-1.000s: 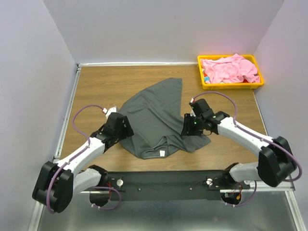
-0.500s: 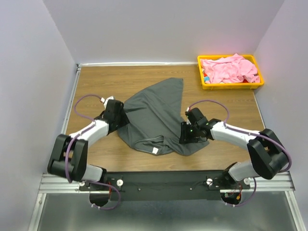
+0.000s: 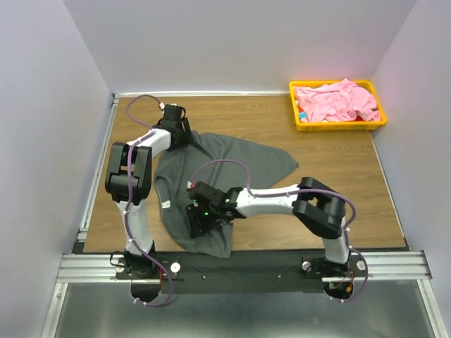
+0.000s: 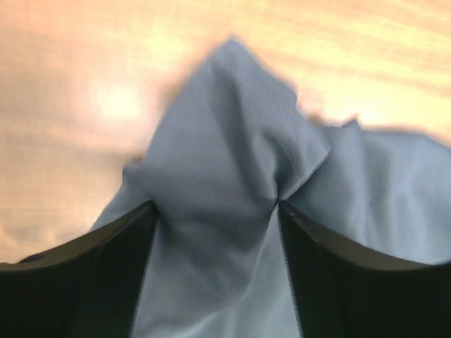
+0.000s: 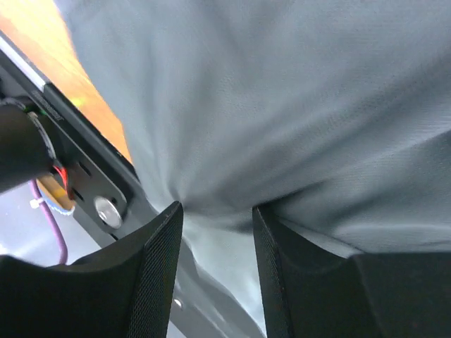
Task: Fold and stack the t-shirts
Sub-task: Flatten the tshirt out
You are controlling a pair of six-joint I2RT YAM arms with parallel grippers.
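A dark grey t-shirt [image 3: 232, 165] lies crumpled across the left half of a wooden surface [image 3: 338, 190], between two robot hands. The left hand [image 3: 176, 130] is at the shirt's far left corner. Seen from the left wrist, its fingers [image 4: 106, 282] stand fairly wide with a bunched peak of grey cloth between them. The right arm reaches across to the shirt's near part, where the right hand [image 3: 197, 218] has its fingers [image 5: 303, 282] part open over the cloth. The shirt's near edge drapes onto the black rail [image 3: 268, 264]. Well apart, in the far right corner, a pink t-shirt [image 3: 337, 100] sits heaped in a yellow tray [image 3: 338, 127].
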